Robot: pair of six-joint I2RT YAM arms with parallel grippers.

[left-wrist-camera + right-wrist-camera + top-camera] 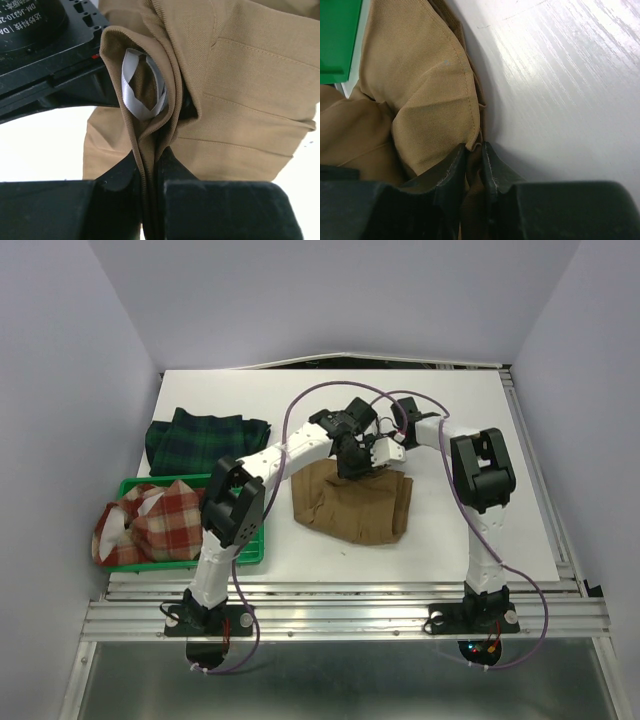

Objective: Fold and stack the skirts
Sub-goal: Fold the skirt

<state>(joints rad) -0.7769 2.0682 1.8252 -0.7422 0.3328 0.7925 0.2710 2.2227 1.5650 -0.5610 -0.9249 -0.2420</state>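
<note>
1. Our left pincer (352,464) is clamped on a bunched edge of the tan-brown pleated cloth skirt (350,508). In the left wrist view its black fingers (172,167) squeeze a thin fold of that cloth, with nothing but fabric between them.
2. Just beyond those fingertips, a pale grey ribbon loop (137,92) sits in the hollow of the fold.
3. Past the loop, on the far left of the left pincer, we see a black housing (35,30) with white print, close to the cloth.
4. Our right pincer (385,450) stands just beside the left pincer, on its right. It grips the same skirt, and the right wrist view shows its fingers (451,167) closed on brown cloth at the very tips.
5. From both pincers the skirt spreads toward the arm bases. It lies rumpled on the white surface (470,400), which runs right up beside the right pincer's fingertips.
6. Well to the left of the left pincer, the dark green-navy tartan cloth skirt (205,438) lies folded flat on the surface.
7. Left of that pincer and nearer the bases, the red-orange-white plaid cloth skirt (150,520) lies in the green plastic tray (250,545), spilling over its left rim.
</note>
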